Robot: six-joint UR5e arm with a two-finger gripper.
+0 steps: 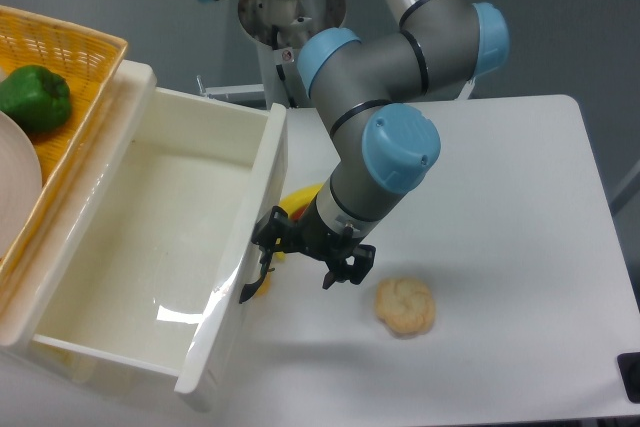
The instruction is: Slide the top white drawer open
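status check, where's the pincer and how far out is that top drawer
Pincer open, by the black handle, contact unclear. Top white drawer pulled well out, inside bare. Bread roll on table right of pincer, apart; yellow item half hidden behind it.

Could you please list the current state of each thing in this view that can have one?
Top glossy cream-white drawer: slid well out, open, inside empty.
Curved black drawer handle: between the gripper's fingers.
Black two-finger gripper: open, straddling the handle.
Yellow wicker basket: holding a green pepper.
Beige bun-like item: lying loose on the white table.
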